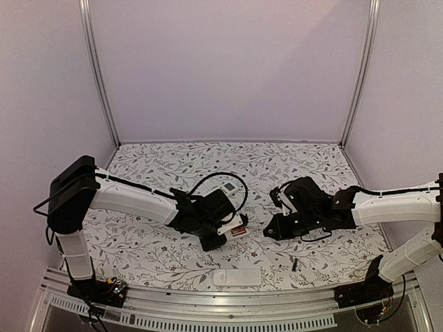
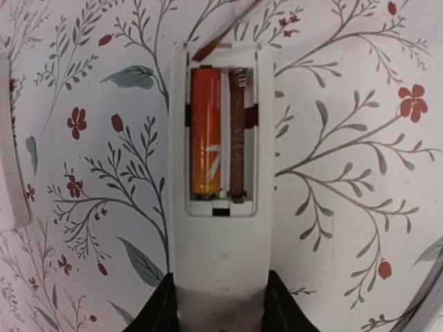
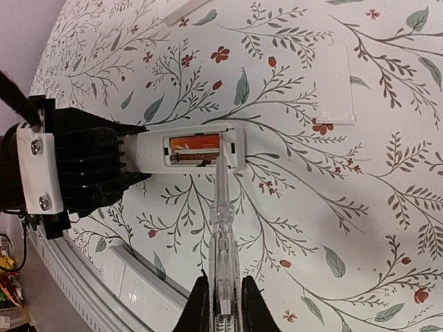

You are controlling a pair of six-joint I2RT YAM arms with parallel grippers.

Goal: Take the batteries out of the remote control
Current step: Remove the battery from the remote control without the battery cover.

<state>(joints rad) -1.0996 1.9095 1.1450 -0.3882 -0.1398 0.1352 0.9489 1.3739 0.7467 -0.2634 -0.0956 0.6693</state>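
My left gripper (image 2: 220,278) is shut on the white remote control (image 2: 220,242) and holds it by its end on the table. Its battery bay is open. One orange battery (image 2: 205,138) sits in the left slot, while the slot beside it shows only a spring and a brown strip. My right gripper (image 3: 225,289) is shut on a clear pen-like tool (image 3: 223,235), and the tip reaches the bay's edge beside the battery (image 3: 194,143). From above, both grippers (image 1: 223,233) (image 1: 274,228) face each other over the remote (image 1: 238,229). A small dark cell-like piece (image 1: 294,264) lies near the front.
A white battery cover (image 3: 337,86) lies loose on the flowered cloth beyond the remote. A second white remote (image 1: 237,277) lies at the table's front edge. Another white device (image 1: 227,190) sits behind the left gripper under a looping cable.
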